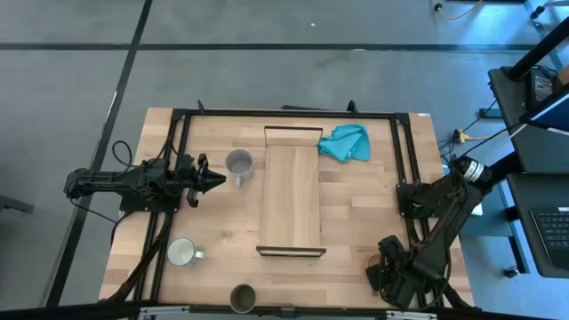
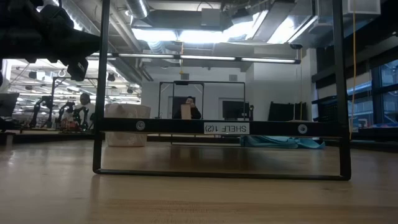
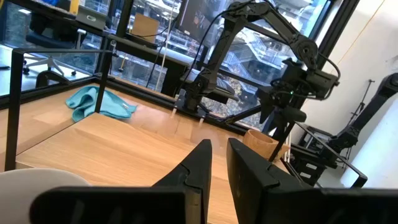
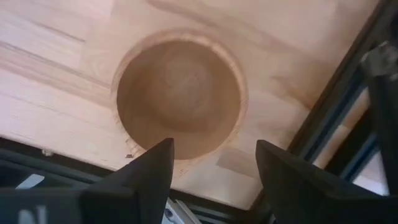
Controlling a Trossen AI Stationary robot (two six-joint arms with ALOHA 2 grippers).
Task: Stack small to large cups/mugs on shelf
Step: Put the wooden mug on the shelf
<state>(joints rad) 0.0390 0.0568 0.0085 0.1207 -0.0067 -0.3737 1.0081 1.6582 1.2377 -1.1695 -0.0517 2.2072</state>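
1. One shelf (image 1: 291, 197) — a long light-wood board with a black bracket at each short end — lies in the middle of the tabletop (image 1: 356, 231), with nothing on it.
2. Four cups show in all. The grey mug (image 1: 238, 165) stands just left of the shelf's far end.
3. The pale mug (image 1: 182, 252) stands well to the left of the shelf's near end, and the dark olive cup (image 1: 243, 298) sits at the tabletop's near edge.
4. The tan wooden cup (image 4: 179, 98) stands upright at the near right corner, seen from straight above in the right wrist view.
5. The right gripper (image 4: 212, 163) hangs directly over that wooden cup, fingers about half open and holding nothing.
6. The left gripper (image 1: 218, 179) lies level just beside the grey mug — its fingers (image 3: 199, 165) pressed nearly together, empty.
7. One teal cloth (image 1: 346, 142) lies crumpled by the shelf's far right corner.
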